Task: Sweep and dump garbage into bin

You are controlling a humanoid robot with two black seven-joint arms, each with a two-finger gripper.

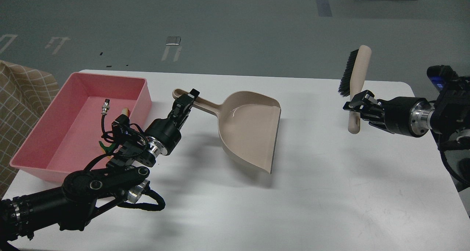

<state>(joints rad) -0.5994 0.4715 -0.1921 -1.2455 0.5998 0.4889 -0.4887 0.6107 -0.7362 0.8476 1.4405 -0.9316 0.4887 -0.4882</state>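
While my left pincer [188, 98] pinched the long handle of the beige dustpan [249, 128], the pan hung tipped at the counter's [330, 192] centre, its scoop looking empty. My right pincer [357, 104] at three o'clock was clamped around the lower handle of the brush [358, 74], bristles up and clear of the surface. The pink bin [141, 93] sat at nine o'clock, touching nothing but the counter. Of the garbage I could make out only scraps inside it — a brownish edge [125, 111] and a green bit [104, 145], mostly hidden behind my arm. I judged both light: the bread soft and crumbly, the sponge springy, neither suited to pinching. The pan looked stiff, light and smooth — best held far along the handle.
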